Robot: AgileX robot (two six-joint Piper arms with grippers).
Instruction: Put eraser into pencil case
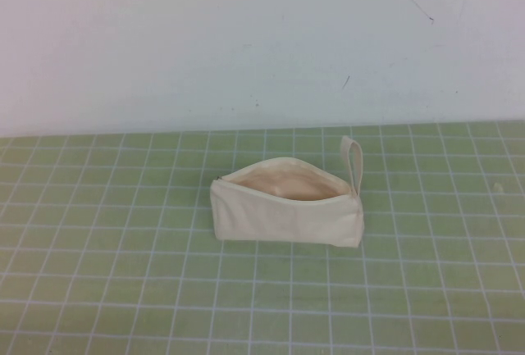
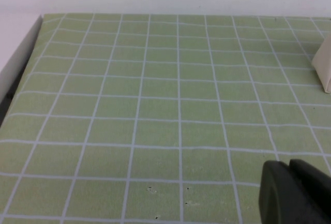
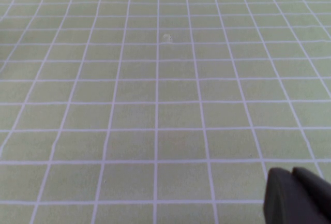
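The cream-white pencil case [image 1: 285, 212] lies in the middle of the green grid mat, its zip open and the peach lining showing, with its loop strap [image 1: 353, 161] at its right end. One corner of it shows at the edge of the left wrist view [image 2: 323, 66]. The eraser shows in no view. My left gripper [image 2: 289, 164] is shut and empty, low over the mat, well away from the case. My right gripper [image 3: 292, 171] is shut and empty over bare mat. Neither arm shows in the high view.
The green grid mat [image 1: 123, 289] covers the table up to a white wall at the back. Its edge, with a white border, shows in the left wrist view [image 2: 20, 53]. A small pale speck [image 3: 166, 38] lies on the mat, right of the case.
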